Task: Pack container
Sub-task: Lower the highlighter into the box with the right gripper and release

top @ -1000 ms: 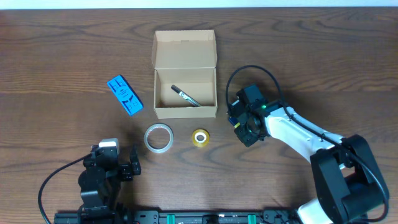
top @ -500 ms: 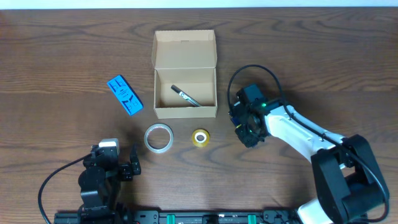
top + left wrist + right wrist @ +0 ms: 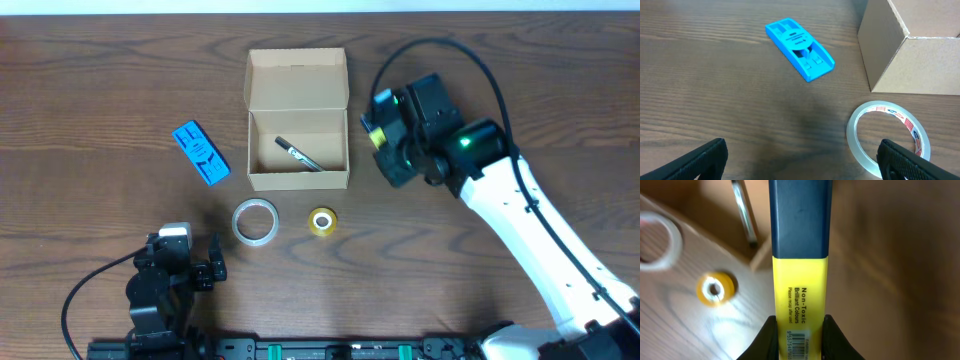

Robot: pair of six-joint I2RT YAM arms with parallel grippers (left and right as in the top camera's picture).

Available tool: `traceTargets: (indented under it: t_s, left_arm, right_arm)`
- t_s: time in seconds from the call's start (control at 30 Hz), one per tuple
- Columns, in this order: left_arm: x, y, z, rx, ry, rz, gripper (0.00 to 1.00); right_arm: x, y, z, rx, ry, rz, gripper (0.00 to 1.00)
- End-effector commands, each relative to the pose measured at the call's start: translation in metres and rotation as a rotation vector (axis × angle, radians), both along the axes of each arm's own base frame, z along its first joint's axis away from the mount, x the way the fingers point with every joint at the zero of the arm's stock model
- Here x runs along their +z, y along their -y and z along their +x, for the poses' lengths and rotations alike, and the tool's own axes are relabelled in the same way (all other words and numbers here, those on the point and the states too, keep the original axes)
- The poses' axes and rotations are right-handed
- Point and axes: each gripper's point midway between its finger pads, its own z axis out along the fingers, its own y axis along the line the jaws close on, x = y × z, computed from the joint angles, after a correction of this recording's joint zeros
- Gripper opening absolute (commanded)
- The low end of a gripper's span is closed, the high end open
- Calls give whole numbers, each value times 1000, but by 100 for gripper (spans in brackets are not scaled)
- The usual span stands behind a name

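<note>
A yellow, blue-capped highlighter (image 3: 800, 280) is gripped lengthwise by the right gripper (image 3: 386, 140) just beside the open cardboard container (image 3: 298, 181) at mid-table – presumably for dropping in beside the pen (image 3: 300, 155) – while the left gripper (image 3: 805, 162) is parked open-fingered near the clear tape roll (image 3: 888, 137).

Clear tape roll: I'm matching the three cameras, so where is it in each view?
Overhead: clear tape roll lower centre-left, just below the container.
Left wrist: bottom right, below the container's corner.
Right wrist: blurred at the left edge, left of the highlighter.
Shared landmark: the container.
</note>
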Motion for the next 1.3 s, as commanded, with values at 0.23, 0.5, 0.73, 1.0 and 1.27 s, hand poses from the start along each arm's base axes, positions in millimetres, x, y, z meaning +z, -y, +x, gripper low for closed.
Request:
traceTargets:
  t_s: [0.23, 0.5, 0.73, 1.0, 1.27]
  left_arm:
    - [-2, -1, 0, -1, 1, 8, 95]
    - [-2, -1, 0, -2, 1, 8, 95]
    - [-2, -1, 0, -2, 1, 8, 95]
    - [-2, -1, 0, -1, 2, 8, 95]
    - [-2, -1, 0, -2, 1, 8, 95]
  right_arm:
    - [8, -92, 43, 182, 67, 13, 3]
    - [-56, -131, 42, 409, 9, -114, 1]
    - [-94, -134, 41, 489, -39, -180, 1]
    - [-110, -138, 45, 507, -45, -191, 8]
    - [-112, -143, 52, 504, -20, -179, 22]
